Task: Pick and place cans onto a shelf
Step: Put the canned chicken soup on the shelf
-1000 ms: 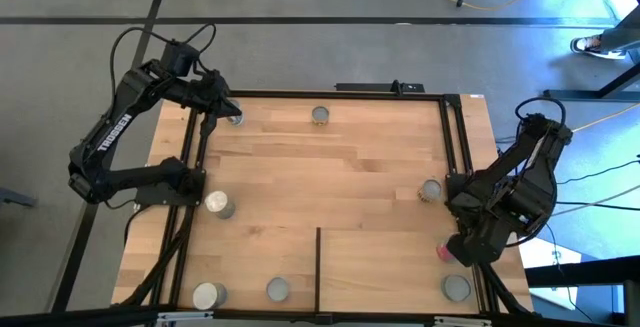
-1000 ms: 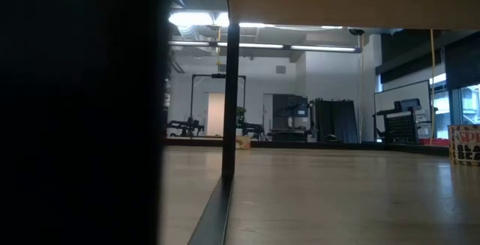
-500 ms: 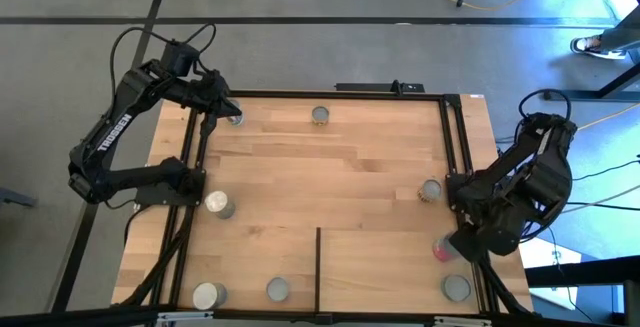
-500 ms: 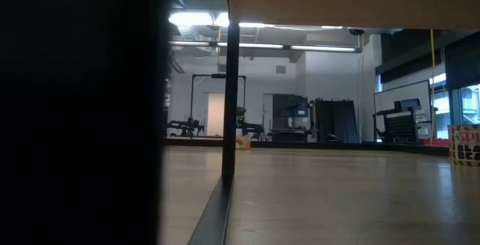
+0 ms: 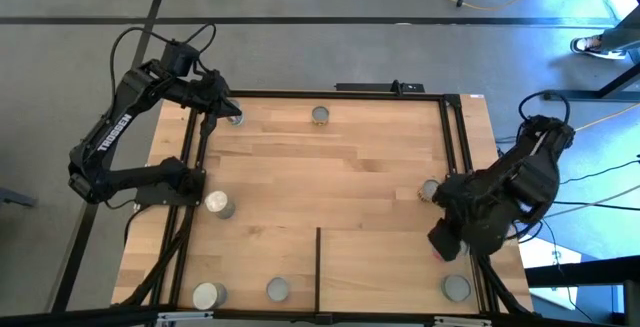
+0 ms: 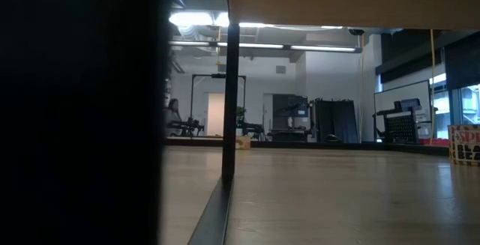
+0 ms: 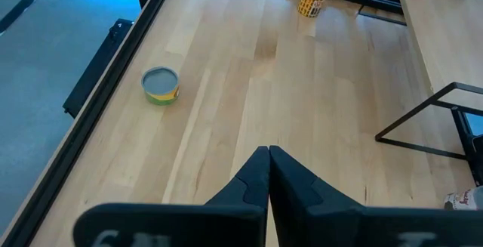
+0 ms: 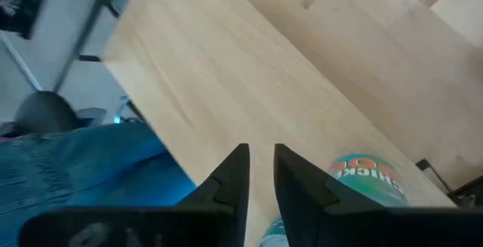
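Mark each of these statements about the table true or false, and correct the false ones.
1. The left claw is shut with nothing between its fingers. True.
2. A can with a yellow-green side lies tipped over in the left wrist view. False: it stands upright on the wooden tabletop.
3. The right arm's claw is over the right side of the table. True.
4. The left arm reaches to the table's near right corner. False: its claw is by the far left corner, beside a can.
5. A can stands near the middle of the far edge. True.
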You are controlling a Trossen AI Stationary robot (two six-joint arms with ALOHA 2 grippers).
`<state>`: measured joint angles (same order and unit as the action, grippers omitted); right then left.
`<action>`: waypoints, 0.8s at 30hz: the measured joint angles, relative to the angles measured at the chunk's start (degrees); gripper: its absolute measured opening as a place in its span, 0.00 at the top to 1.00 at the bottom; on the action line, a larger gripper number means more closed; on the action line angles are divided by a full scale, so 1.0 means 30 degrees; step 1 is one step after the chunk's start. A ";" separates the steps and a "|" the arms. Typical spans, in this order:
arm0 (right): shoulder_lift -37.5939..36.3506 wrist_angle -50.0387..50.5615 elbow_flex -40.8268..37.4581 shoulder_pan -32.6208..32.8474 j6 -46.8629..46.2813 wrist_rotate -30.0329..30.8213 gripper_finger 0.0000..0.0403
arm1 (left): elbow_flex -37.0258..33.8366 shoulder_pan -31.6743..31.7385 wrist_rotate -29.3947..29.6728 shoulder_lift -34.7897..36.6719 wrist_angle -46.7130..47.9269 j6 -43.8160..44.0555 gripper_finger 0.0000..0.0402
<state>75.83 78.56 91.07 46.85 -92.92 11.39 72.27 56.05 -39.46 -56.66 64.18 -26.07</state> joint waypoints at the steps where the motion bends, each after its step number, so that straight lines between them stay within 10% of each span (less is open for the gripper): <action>1: 0.0276 0.0082 -0.0002 -0.0176 0.0161 -0.0373 0.84 | 0.0000 0.0001 0.0000 -0.0007 0.0000 -0.0006 1.00; 24: 0.3245 0.2512 -0.0036 -0.2244 0.2413 -0.6466 0.99 | 0.0000 0.0000 0.0007 -0.0002 -0.0007 0.0009 1.00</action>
<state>85.56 86.09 90.96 40.12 -85.68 -8.01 72.27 56.05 -39.44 -56.67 64.16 -26.04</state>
